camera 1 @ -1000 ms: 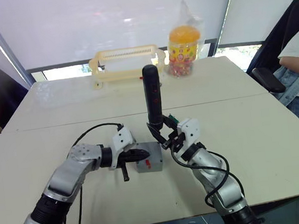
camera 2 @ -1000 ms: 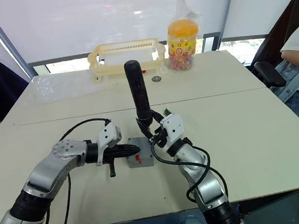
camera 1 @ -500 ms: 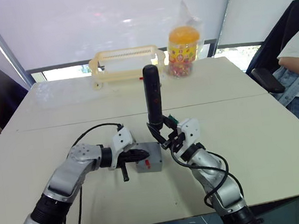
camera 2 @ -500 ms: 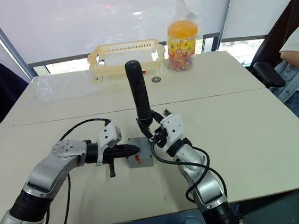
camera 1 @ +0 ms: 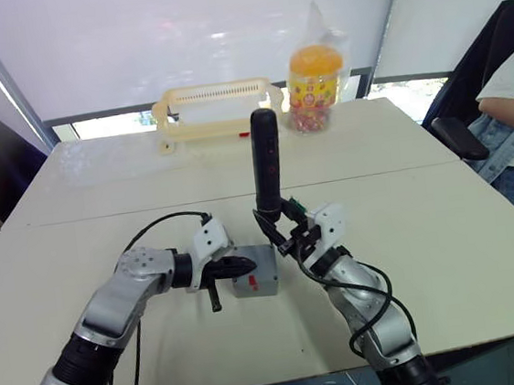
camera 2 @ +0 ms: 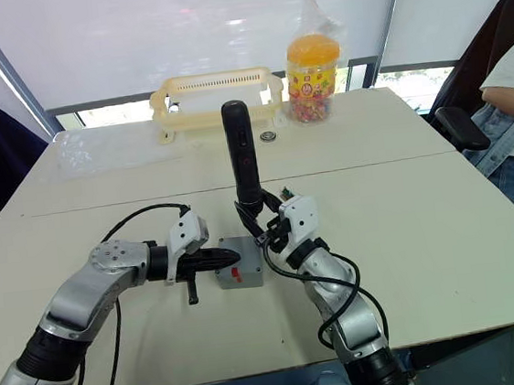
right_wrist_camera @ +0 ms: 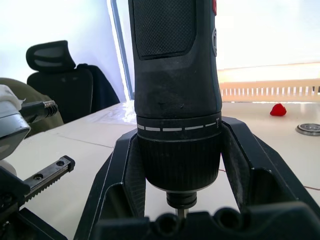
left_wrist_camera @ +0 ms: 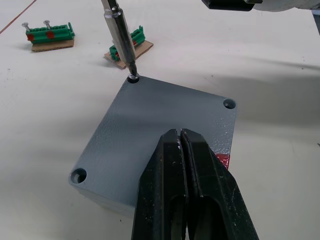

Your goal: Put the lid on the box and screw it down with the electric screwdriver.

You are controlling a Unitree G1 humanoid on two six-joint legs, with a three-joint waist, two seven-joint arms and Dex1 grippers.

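On speckled grey lid: knurled metal bit.

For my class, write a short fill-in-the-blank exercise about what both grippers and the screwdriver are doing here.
1. The right gripper holds the electric ____.
2. Its bit sits in a ____ screw hole of the lid.
3. The left gripper, fingers ____, rests on the lid.
4. The lid sits on the ____.

Missing words: screwdriver; corner; shut; box

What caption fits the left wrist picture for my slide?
Left gripper, shut, presses the lid on the box while the electric screwdriver bit sits in a corner hole.
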